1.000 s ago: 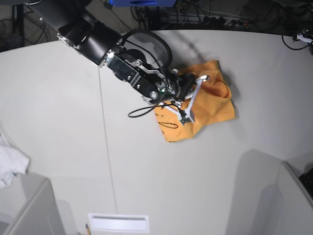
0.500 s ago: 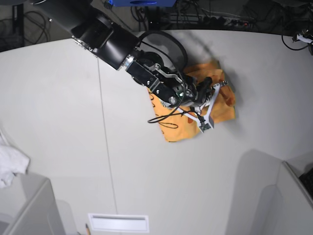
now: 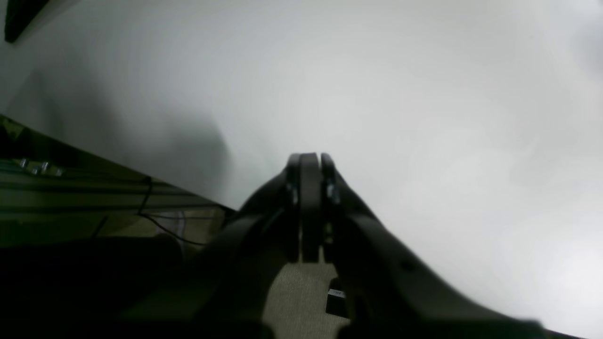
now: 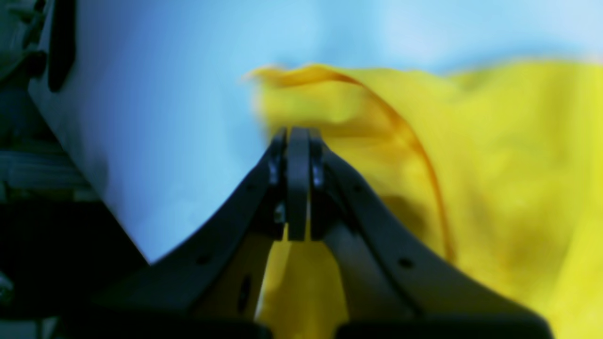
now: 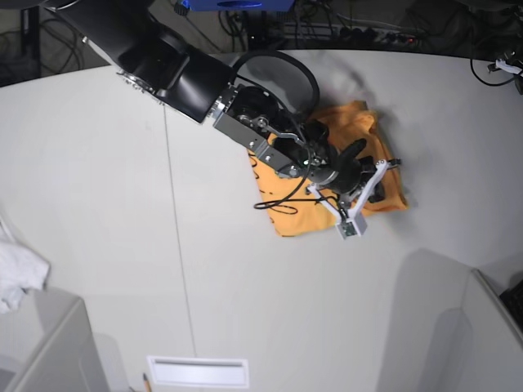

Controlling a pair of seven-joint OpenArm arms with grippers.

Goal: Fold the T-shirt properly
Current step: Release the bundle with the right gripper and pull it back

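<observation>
Here we see the table (image 5: pixel 98 204), the T-shirt (image 5: pixel 290 220) bunched a little right of its centre, half hidden beneath the right gripper (image 4: pixel 297 136), closed on nothing we can discern; the left gripper (image 3: pixel 308 162) closed, empty

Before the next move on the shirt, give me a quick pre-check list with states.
1. Right gripper shut: ok, jaws together.
2. Right gripper holding the T-shirt: cannot tell; the wrist view is blurred and shows no cloth between the tips.
3. Left gripper shut and empty: ok, only bare table beyond it.
4. Shirt all on the table: ok in base view.
5. Shirt flat and neatly folded: not ok, it lies bunched under the arm.
6. Left arm away from the shirt: ok, at the top right edge of base view.
</observation>
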